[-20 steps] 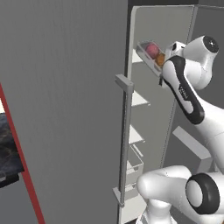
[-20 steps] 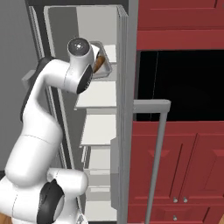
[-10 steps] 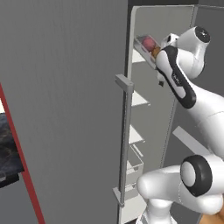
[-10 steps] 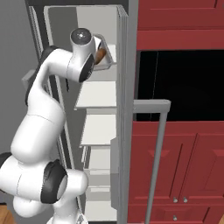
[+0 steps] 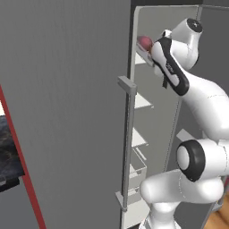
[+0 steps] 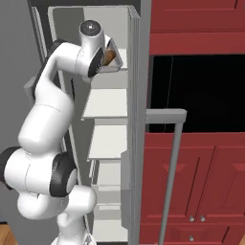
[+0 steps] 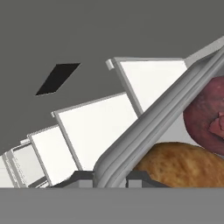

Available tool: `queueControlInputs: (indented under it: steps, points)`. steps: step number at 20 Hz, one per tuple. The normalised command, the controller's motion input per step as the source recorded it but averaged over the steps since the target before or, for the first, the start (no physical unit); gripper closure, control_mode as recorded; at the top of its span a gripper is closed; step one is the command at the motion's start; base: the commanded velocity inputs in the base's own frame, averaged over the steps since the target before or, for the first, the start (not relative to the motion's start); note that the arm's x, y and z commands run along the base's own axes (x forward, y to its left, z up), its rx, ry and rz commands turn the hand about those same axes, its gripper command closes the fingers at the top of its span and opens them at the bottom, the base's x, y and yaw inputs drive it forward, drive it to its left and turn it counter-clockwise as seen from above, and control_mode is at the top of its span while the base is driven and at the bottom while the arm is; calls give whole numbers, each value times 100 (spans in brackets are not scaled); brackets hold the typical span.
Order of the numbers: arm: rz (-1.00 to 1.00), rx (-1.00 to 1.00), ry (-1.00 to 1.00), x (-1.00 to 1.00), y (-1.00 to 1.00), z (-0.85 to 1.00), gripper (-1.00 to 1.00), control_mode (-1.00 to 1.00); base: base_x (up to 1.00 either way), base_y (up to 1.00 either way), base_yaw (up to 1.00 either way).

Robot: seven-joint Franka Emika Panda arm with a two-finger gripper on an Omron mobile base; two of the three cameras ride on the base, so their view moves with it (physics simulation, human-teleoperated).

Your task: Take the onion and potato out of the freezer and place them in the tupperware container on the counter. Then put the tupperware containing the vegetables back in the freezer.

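Observation:
In the hand view my gripper [image 7: 110, 177] is shut on the pale grey rim of the tupperware container [image 7: 153, 127]. The tub is tilted across that view. Inside it lie the brown potato [image 7: 179, 164] and the dark red onion [image 7: 205, 116]. In the left base view the onion [image 5: 144, 43] shows at the top of the open freezer [image 5: 67, 112], just ahead of my hand. From the right base view the potato [image 6: 109, 56] sits in the tupperware container [image 6: 116, 66] at the level of the top white shelf.
White freezer shelves [image 6: 107, 103] step down below the tub. The freezer door edge with its grey bar handle [image 5: 127, 143] stands left of my arm. Dark red cabinets [image 6: 201, 167] lie to the right. A strip of black counter [image 5: 9, 143] shows far left.
My arm has stretched up and further into the freezer, carrying the tub with the vegetables towards the top shelf.

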Motion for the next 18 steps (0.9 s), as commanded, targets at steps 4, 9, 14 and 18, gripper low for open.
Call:
queueControlInputs:
  steps: [4,9,14,18]
  points:
    - [0,-2,16,27,16,0,100,-100,0,0,0]
    - [0,0,5,15,1,0,100,-100,0,0,0]
    - [5,0,0,24,0,0,100,-100,0,0,0]
    - [15,0,0,31,-1,-1,100,-100,0,0,0]
